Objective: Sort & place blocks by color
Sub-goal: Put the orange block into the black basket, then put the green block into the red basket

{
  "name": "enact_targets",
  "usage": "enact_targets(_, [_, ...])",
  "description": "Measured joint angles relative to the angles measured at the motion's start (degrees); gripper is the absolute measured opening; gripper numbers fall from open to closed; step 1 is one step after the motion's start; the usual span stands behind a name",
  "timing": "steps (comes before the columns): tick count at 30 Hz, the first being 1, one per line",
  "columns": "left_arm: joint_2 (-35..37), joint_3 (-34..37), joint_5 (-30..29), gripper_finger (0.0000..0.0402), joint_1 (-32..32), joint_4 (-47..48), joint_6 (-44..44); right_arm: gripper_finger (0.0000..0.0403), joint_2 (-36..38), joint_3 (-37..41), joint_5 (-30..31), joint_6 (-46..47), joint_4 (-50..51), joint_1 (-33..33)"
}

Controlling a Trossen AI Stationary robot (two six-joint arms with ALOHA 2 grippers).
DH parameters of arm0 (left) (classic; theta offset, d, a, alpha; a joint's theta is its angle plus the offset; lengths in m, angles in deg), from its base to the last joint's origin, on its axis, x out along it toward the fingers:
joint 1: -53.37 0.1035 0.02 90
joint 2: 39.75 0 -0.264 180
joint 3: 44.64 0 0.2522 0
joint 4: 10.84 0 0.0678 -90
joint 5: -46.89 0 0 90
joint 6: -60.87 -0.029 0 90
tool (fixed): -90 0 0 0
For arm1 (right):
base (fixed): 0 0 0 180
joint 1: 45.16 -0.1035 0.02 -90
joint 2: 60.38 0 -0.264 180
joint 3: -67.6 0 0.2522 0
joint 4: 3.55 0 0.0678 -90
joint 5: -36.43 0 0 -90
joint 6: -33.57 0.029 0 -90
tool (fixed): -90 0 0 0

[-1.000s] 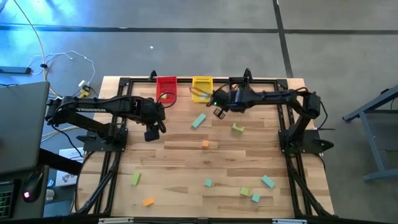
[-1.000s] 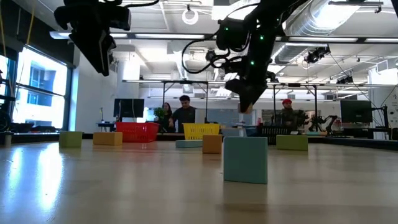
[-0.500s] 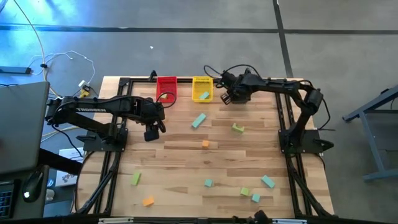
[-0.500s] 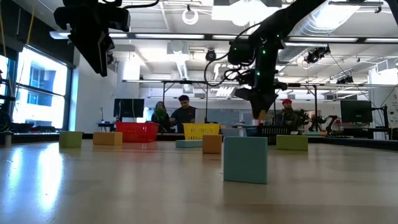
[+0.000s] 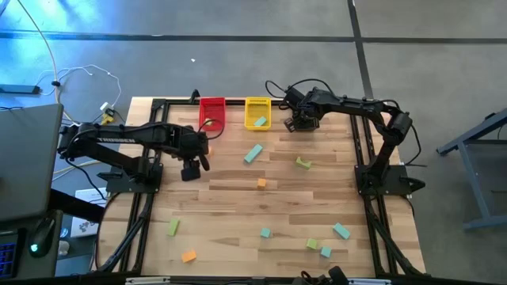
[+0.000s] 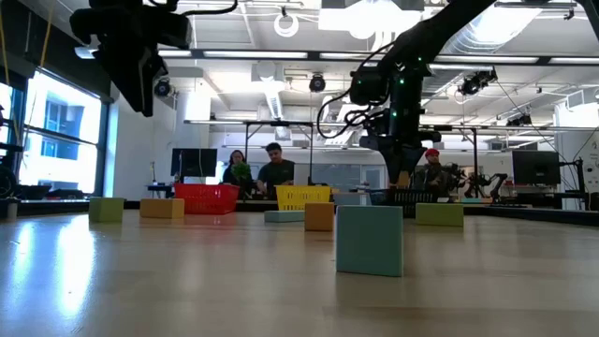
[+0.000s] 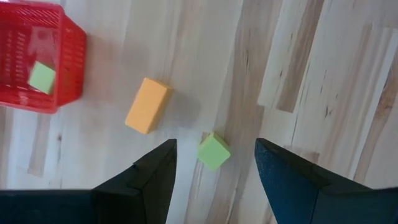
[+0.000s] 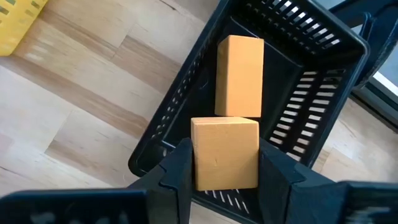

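Right claw (image 8: 225,167) has moved from just past the yellow bin (image 5: 257,113) a second ago to above the black bin (image 8: 292,93) at the table's far edge; jaws clamped on an orange block (image 8: 224,153), same grip as before; directly beyond the claw, a second orange bar (image 8: 239,76) lies inside the black bin; yellow bin now sits off to the claw's side, well clear.

Left claw (image 7: 214,163) has barely shifted, hovering partly open over the table (image 5: 230,214) with nothing held; a yellow-green cube (image 7: 213,151) lies between its fingers on the wood, an orange bar (image 7: 147,114) just beyond; red bin (image 7: 37,68) farther off holds one green cube (image 7: 41,77).
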Motion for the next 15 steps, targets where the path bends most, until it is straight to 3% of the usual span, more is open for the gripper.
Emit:
enact_targets(6, [-0.04, 5.06, 0.04, 0.0202, -1.77, -0.07, 2.96, 0.0151, 0.0, 0.0, 0.02, -1.29, 0.04, -0.02])
enact_targets(15, [-0.04, 9.97, -0.55, 0.0202, -2.9, -2.73, 19.02, 0.0179, 0.0, 0.0, 1.7, -1.53, 0.02, -0.02])
